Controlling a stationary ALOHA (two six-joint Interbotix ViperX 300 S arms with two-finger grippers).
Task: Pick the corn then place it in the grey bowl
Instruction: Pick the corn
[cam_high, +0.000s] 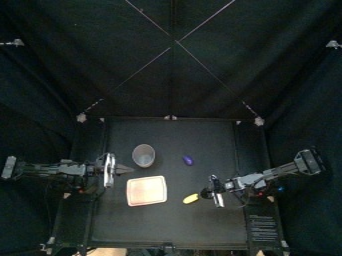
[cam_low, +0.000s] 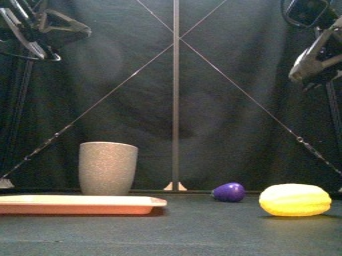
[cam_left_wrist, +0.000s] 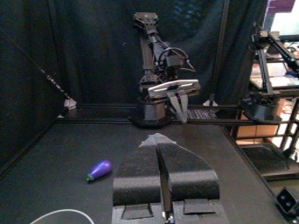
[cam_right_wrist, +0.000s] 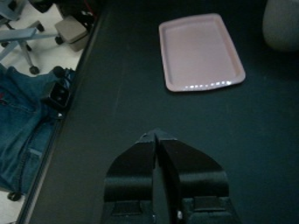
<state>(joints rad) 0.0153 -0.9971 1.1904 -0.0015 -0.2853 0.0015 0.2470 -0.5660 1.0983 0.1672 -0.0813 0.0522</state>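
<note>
Yellow corn (cam_low: 295, 200) lies front right on the surface (cam_low: 187, 232), near my right pincer (cam_right_wrist: 158, 138), which is clenched and empty like my left pincer (cam_left_wrist: 162, 140). If I descend without releasing first, I may knock the rounded corn rolling, further from the grey bowl (cam_low: 108, 167).

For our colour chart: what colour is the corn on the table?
The corn is yellow, clearest in the front view.

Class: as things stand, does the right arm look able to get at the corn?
Probably yes. The corn lies in the open close to the right end effector, nothing between them; the pink tray and purple toy sit clear of it. The jaws are shut and would need opening first.
</note>
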